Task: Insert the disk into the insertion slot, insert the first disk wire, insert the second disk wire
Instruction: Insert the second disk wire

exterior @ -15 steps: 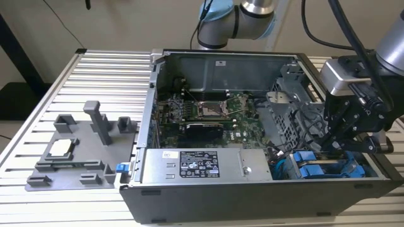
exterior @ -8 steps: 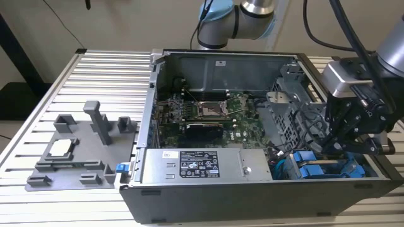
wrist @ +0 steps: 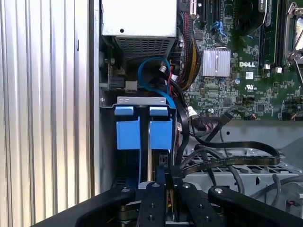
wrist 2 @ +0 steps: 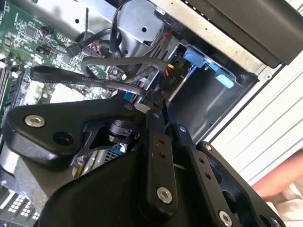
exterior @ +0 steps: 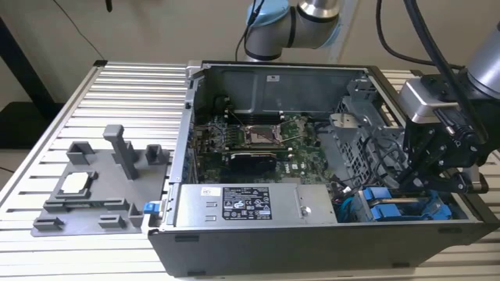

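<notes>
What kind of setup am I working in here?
Likely a lab bench for computer assembly: an opened desktop case lying on a slatted aluminium table, with a grey parts fixture beside it.

A robotics lab: an opened computer case (exterior: pixel 312 175) on a slatted aluminium bench (exterior: pixel 117 105) beneath a robot arm (exterior: pixel 293 26).

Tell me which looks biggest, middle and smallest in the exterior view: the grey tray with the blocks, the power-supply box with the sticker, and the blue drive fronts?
1. Grey tray
2. Power-supply box, somewhat smaller.
3. Blue drive fronts, clearly smallest, partly hidden behind the pincer.
</notes>
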You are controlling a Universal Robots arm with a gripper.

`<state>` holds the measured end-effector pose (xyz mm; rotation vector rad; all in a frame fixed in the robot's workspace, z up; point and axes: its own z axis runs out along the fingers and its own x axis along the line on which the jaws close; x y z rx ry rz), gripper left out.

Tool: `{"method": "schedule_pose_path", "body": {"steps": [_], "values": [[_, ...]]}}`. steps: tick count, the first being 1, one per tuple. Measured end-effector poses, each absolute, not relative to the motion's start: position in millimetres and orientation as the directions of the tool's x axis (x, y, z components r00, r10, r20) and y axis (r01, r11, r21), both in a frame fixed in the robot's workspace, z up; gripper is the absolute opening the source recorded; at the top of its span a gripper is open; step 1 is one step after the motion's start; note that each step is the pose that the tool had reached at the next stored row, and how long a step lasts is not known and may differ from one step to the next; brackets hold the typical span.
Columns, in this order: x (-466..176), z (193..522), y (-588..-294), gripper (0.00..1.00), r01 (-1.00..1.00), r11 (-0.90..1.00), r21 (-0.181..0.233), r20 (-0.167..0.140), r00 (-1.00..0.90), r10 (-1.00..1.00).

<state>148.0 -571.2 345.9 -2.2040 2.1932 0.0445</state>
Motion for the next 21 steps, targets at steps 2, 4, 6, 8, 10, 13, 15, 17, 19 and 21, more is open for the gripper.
{"method": "schedule_pose_path", "body": {"steps": [2,4,6,8,10,13,15,17,19,21], "values": [[148.5,345.0,-571.1,0.16,-1.000,-0.003,-0.003,-0.043,0.003,-0.999],[148.6,344.1,-571.2,0.16,-1.000,-0.001,-0.004,-0.043,0.001,-0.999],[148.8,343.7,-571.2,0.16,-1.000,0.000,-0.005,-0.042,0.000,-0.999],[149.0,342.8,-571.1,0.16,-1.000,0.000,-0.005,-0.043,0.000,-0.999],[149.1,342.3,-571.2,0.16,-1.000,0.000,-0.005,-0.043,0.000,-0.999],[149.1,341.3,-571.1,0.16,-1.000,0.000,-0.005,-0.043,0.000,-0.999],[149.1,339.8,-571.2,0.16,-1.000,0.001,-0.005,-0.043,-0.001,-0.999],[149.1,338.6,-571.2,0.16,-1.000,0.002,-0.005,-0.042,-0.002,-0.999],[149.1,338.0,-571.2,0.16,-1.000,0.003,-0.005,-0.042,-0.003,-0.999],[149.1,337.7,-571.2,0.16,-1.000,0.003,-0.005,-0.043,-0.003,-0.999]]}}
